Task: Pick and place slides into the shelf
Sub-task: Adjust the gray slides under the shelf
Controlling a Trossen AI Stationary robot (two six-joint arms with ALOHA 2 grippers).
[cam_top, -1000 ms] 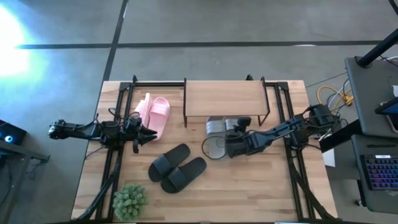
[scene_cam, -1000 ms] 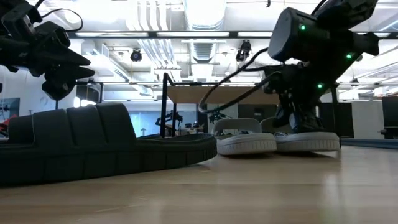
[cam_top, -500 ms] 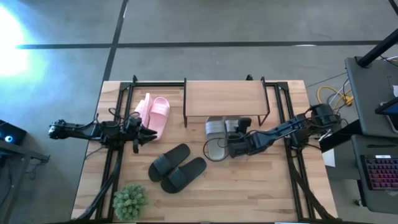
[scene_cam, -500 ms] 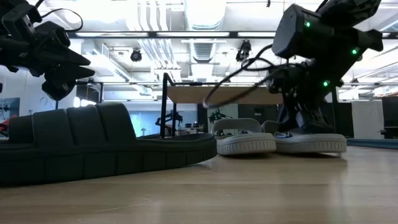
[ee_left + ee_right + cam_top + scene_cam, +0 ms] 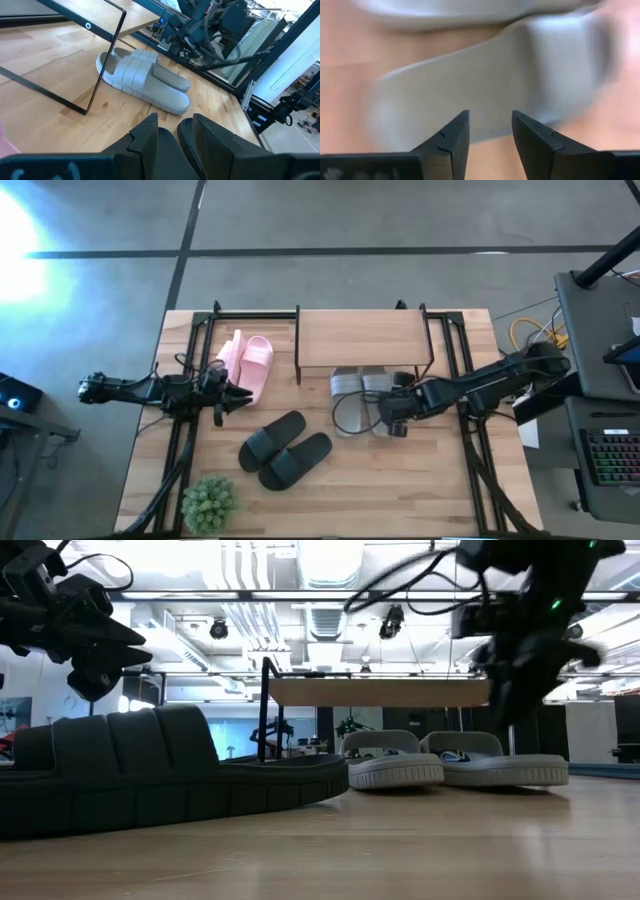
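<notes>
Two light grey slides (image 5: 362, 388) lie side by side, soles on the table, their far ends under the near edge of the shelf (image 5: 360, 338). My right gripper (image 5: 392, 420) hangs open above the heel of the right-hand grey slide (image 5: 485, 85), clear of it (image 5: 520, 680). The pink slides (image 5: 250, 365) lie left of the shelf. The black slides (image 5: 285, 448) lie near the table's middle. My left gripper (image 5: 236, 394) waits beside the pink pair, level, its fingers (image 5: 150, 135) a little apart with nothing between them.
A small green plant (image 5: 210, 502) stands at the near left corner. Black frame rails (image 5: 470, 430) run along both sides of the table. A cable loop (image 5: 345, 418) hangs by my right arm. Bare wood (image 5: 400, 490) lies near the front edge.
My right gripper has opened, let go of the right-hand grey slide and risen off it, tipping to point more steeply down and drawing back toward the table's right edge. That slide now lies flat beside its partner under the shelf's edge.
</notes>
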